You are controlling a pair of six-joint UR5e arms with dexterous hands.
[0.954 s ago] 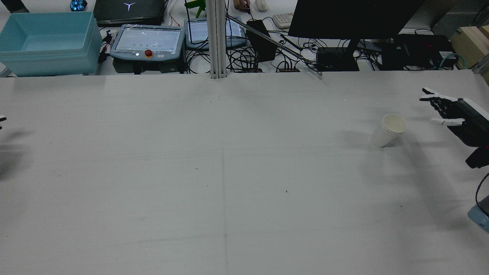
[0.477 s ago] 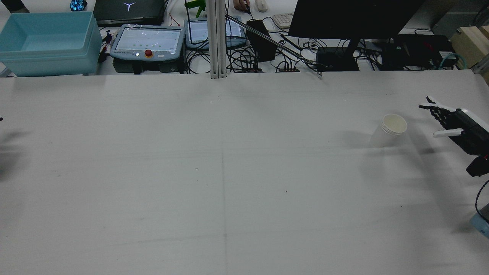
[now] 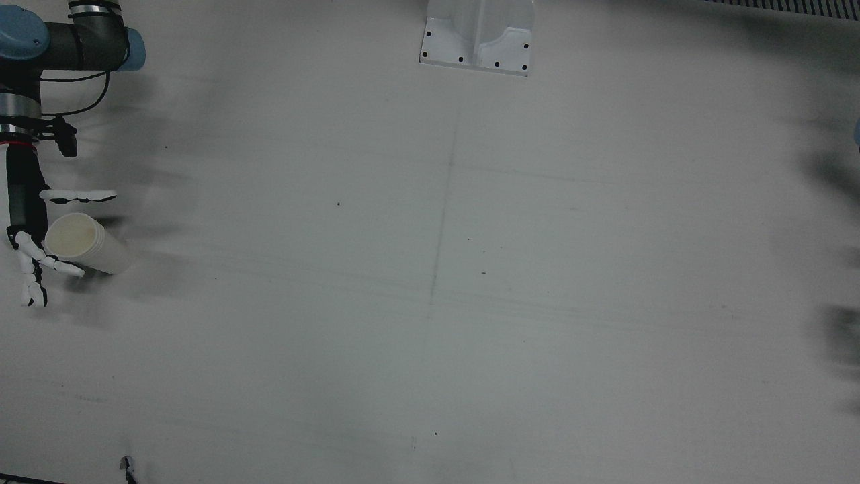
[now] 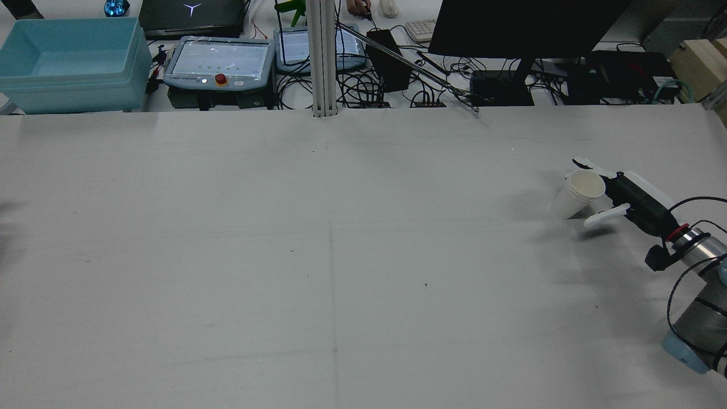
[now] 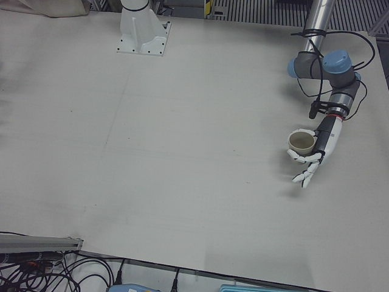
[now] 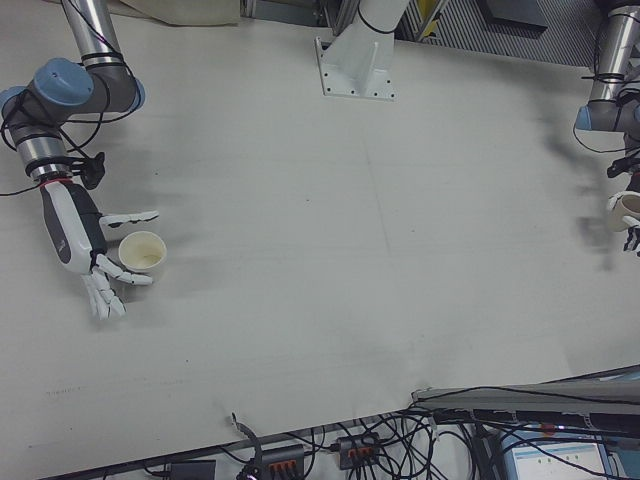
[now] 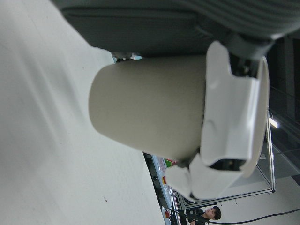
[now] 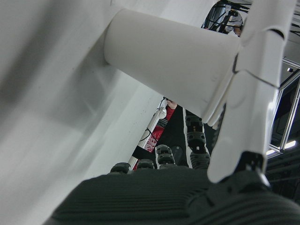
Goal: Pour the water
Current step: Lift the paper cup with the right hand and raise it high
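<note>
Gripped one paper cup (image 5: 300, 142) in the curled left robot hand (image 5: 313, 159); bracketed the second cup (image 6: 142, 251) with the spread right robot hand (image 6: 88, 262), likely for pouring.

White table (image 4: 341, 255), two paper cups (image 6: 142, 251)

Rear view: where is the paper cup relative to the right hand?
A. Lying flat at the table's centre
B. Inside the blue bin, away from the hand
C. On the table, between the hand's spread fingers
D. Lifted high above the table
C: the paper cup is on the table, with fingers of the right hand reaching past it on both its far and near sides.
</note>
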